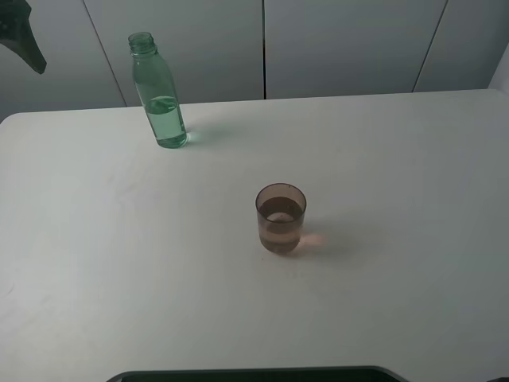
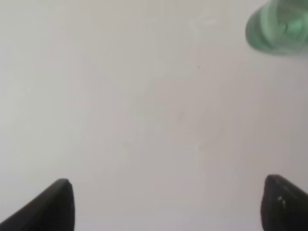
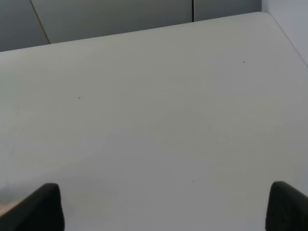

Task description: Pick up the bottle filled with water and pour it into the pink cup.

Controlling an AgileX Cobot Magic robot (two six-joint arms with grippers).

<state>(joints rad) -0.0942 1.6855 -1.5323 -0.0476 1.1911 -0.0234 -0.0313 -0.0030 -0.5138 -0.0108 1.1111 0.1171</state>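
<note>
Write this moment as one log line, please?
bottle: upright, uncapped, partly full, far left of table | cup: upright, mid-table, holds liquid | left gripper: open, empty | right gripper: open, empty

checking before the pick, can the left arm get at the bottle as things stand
Probably yes. The bottle stands upright, alone at the table's far left, well apart from the pink cup. The left gripper is open and empty, with only bare table between.

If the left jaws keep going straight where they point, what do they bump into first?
Probably just the bare white table. The left gripper is open with nothing between its jaws, and the bottle sits off to one side of its line.
</note>
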